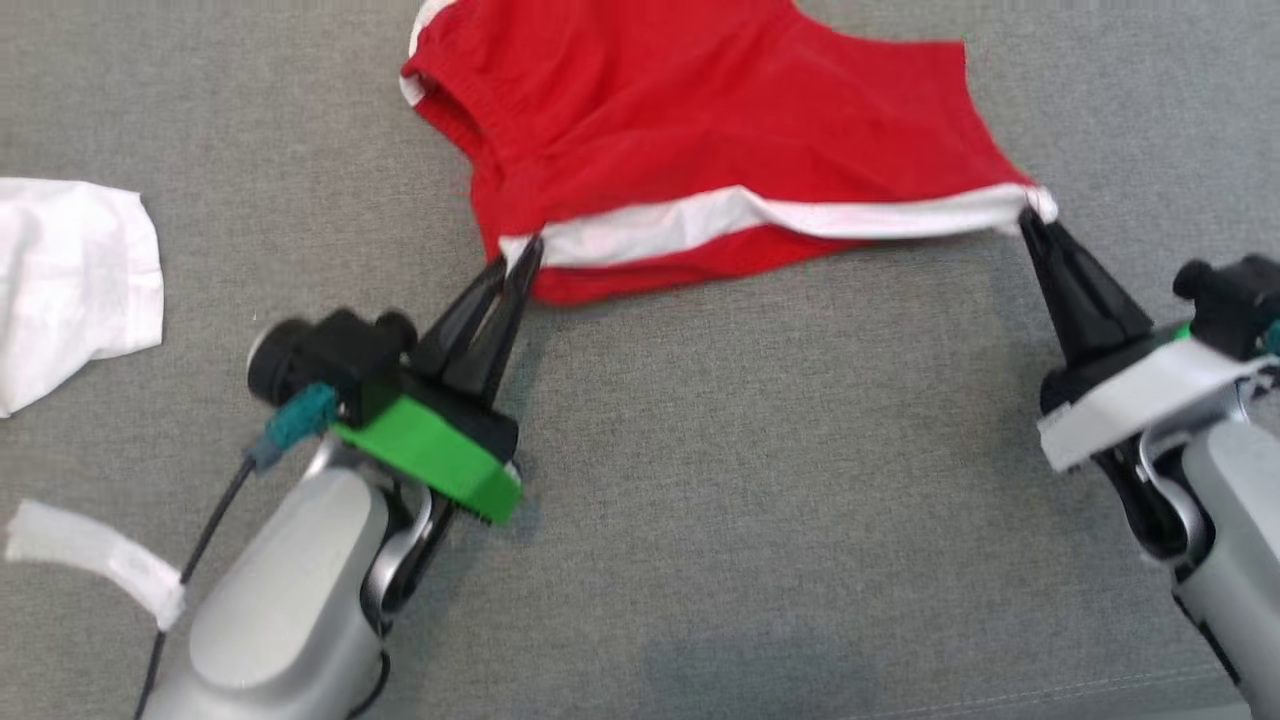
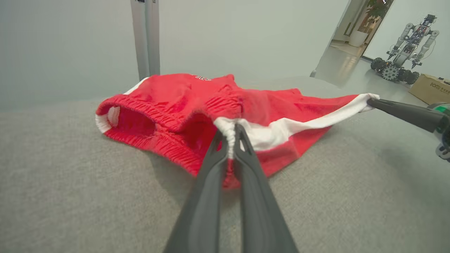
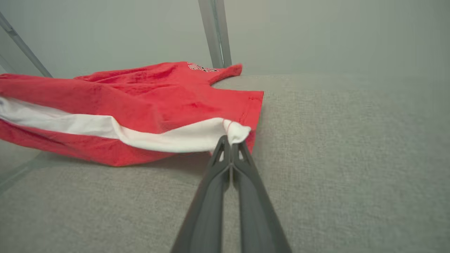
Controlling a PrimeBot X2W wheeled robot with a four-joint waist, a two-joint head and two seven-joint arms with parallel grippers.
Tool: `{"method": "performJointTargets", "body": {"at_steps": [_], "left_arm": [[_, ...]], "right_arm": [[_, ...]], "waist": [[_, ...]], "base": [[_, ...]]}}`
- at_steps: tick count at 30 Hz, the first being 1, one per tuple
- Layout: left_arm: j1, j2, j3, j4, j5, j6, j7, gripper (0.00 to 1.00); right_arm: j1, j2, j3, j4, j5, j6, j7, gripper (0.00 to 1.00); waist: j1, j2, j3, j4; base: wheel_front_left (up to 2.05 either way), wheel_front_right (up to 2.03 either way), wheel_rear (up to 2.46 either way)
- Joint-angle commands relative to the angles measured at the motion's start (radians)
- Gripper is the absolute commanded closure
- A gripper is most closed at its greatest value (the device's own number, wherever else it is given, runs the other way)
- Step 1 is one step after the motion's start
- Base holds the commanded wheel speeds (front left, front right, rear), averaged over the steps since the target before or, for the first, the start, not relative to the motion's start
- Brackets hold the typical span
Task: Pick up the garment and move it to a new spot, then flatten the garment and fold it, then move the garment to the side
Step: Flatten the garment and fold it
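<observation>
The garment [image 1: 700, 110] is a pair of red shorts with a white side stripe, lying on the grey fabric surface at the top middle of the head view. My left gripper [image 1: 525, 255] is shut on the garment's stripe end by the elastic waistband [image 2: 228, 131]. My right gripper [image 1: 1032, 212] is shut on the garment at the stripe's other end, at the leg hem corner [image 3: 233, 135]. The stripe edge hangs stretched between the two grippers, lifted slightly off the surface. In the left wrist view the right gripper's fingers [image 2: 400, 110] show at the right.
A crumpled white cloth [image 1: 70, 280] lies at the left edge of the grey surface [image 1: 750, 480]. A white tape strip [image 1: 100, 560] hangs by my left forearm. A metal post [image 3: 214, 35] stands behind the garment. Another robot [image 2: 404, 42] and a cardboard box [image 2: 430, 89] stand far off.
</observation>
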Motion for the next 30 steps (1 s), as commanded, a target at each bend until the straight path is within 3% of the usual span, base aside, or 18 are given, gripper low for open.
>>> {"method": "performJointTargets", "body": {"at_steps": [1,5,10,17,24,30], "left_arm": [[0.032,-0.001,0.009,-0.008,0.002,0.003,-0.003,1.00],[0.230,-0.030,0.065,-0.040,0.031,-0.003,-0.003,1.00],[0.496,-0.087,0.133,-0.057,0.051,-0.008,-0.003,1.00],[0.678,-0.144,0.179,-0.074,0.022,-0.009,-0.003,1.00],[0.612,-0.166,0.192,-0.182,-0.096,-0.010,0.080,1.00],[0.392,-0.197,0.250,-0.255,-0.168,0.078,0.237,1.00]], "right_arm": [[0.030,-0.008,-0.011,-0.006,-0.004,-0.001,-0.004,1.00],[0.201,-0.003,-0.038,-0.049,0.002,-0.001,-0.004,1.00],[0.428,-0.048,-0.021,-0.099,-0.020,-0.001,-0.004,1.00],[0.584,-0.116,-0.062,-0.161,0.022,-0.001,-0.004,1.00],[0.424,-0.133,-0.094,-0.249,0.099,-0.001,0.025,1.00],[0.089,-0.120,-0.085,-0.176,0.128,-0.001,0.129,1.00]], "waist": [[0.0000,0.0031,-0.031,-0.001],[0.0000,0.0031,-0.067,0.003],[0.0000,0.0031,-0.151,0.002],[0.0000,0.0031,-0.205,0.020],[0.0000,0.0031,-0.178,0.077],[0.0000,0.0031,-0.043,0.159]], "base": [[0.00,0.00,0.00],[0.00,0.00,0.00],[0.00,0.00,0.00],[0.00,0.00,0.00],[0.00,0.00,0.00],[0.00,0.00,0.00]]}}
